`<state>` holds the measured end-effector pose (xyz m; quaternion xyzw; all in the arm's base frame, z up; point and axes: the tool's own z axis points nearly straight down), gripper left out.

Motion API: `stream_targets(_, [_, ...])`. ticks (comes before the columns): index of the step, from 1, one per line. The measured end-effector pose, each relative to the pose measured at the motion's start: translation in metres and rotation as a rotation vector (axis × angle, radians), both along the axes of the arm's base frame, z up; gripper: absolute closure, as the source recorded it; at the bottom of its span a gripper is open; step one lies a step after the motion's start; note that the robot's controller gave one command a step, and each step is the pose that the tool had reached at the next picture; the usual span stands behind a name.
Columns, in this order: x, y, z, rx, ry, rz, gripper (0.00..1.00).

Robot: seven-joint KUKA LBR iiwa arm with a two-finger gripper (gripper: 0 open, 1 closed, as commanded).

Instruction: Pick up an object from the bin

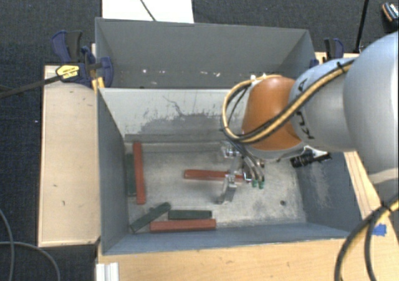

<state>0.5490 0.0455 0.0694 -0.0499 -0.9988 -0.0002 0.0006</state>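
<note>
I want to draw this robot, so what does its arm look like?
The arm is fat, round and silvery grey, with dark letters on it. Its wrist wears a shiny orange cover, with black and yellow cables looping round it. Below sits a small metal end effector.

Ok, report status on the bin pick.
Gripper down at right end of red-brown bar, mid-bin. Hold not confirmed. Red bar at left wall and bars along front wall lie apart, nothing in the way.

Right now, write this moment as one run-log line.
gripper | over right end of red bar | bin centre | grasp unconfirmed
</note>
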Motion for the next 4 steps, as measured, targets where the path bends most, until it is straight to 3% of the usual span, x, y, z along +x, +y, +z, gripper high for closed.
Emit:
stream_targets(1, [0.000,0.000,0.000,0.000,0.000,0.001,1.00])
stream_targets(2, [0.002,0.000,0.038,0.001,-0.008,0.004,1.00])
stream_targets(3, [0.003,0.000,0.038,0.000,-0.007,0.005,1.00])
stream_targets(4, [0.005,0.000,0.132,0.001,-0.012,0.010,1.00])
